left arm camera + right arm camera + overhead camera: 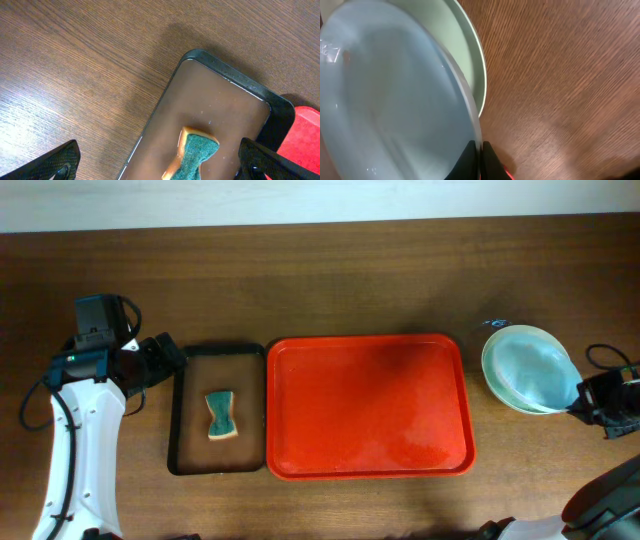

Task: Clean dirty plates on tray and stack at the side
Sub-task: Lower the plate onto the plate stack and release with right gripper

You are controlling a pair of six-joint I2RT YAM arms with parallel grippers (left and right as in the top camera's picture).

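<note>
Right gripper (479, 159): jaws were clamped on the rim of the pale blue plate (395, 100), clean-looking, held in the air above the pale green plate (472, 50) on the surface (560, 75), right of the red tray (370, 410). Left gripper (157, 152): jaws stood wide apart, holding nothing, above the black tray (220, 100) and sponge (197, 150).

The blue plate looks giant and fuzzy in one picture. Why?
Right wrist view: the pale blue plate sits so close to the lens that it fills half the frame and blurs; overhead view: the same plate looks small and sharp.
</note>
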